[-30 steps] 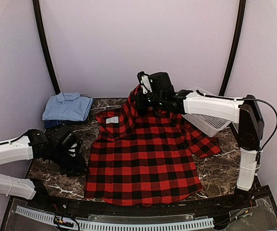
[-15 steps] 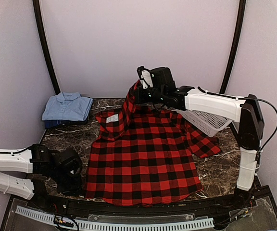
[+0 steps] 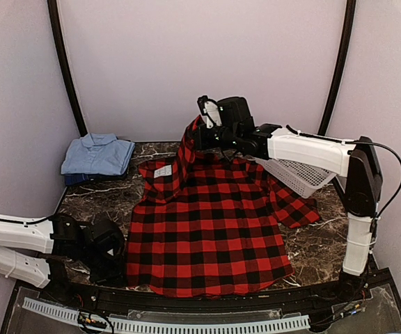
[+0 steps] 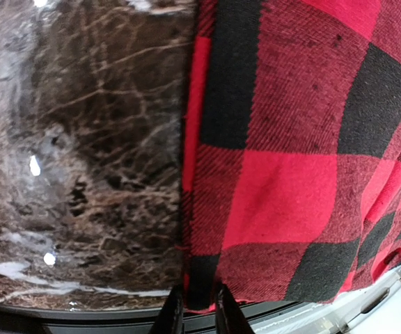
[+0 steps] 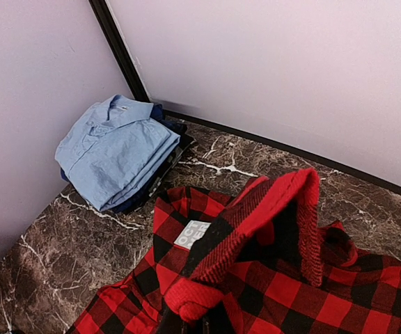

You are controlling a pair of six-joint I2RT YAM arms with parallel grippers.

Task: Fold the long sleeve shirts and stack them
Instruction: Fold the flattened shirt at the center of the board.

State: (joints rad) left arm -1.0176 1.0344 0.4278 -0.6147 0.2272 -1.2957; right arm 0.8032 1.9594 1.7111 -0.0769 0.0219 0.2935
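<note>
The red-and-black flannel shirt [image 3: 207, 229] lies spread on the marble table. Down at the shirt's near left corner, my left gripper [image 3: 113, 254] is closing on the hem, and the left wrist view shows its fingertips [image 4: 170, 314] at the cloth's edge [image 4: 200, 292]. My right gripper [image 3: 199, 136] is shut on a bunched fold of the flannel near the collar [image 5: 193, 299] and holds it raised above the table at the back. A folded light blue shirt [image 3: 97, 154] rests on a darker blue one [image 5: 162, 163] at the back left.
A white mesh basket [image 3: 298, 177] stands tilted at the back right, under the right arm. One flannel sleeve [image 3: 294, 205] trails toward it. Purple walls close the back and sides. A black rail [image 3: 186, 299] runs along the near edge.
My left arm has moved toward the near edge and onto the shirt's near left corner, its jaws closing on the hem. The right gripper has lifted the collar fold slightly.
</note>
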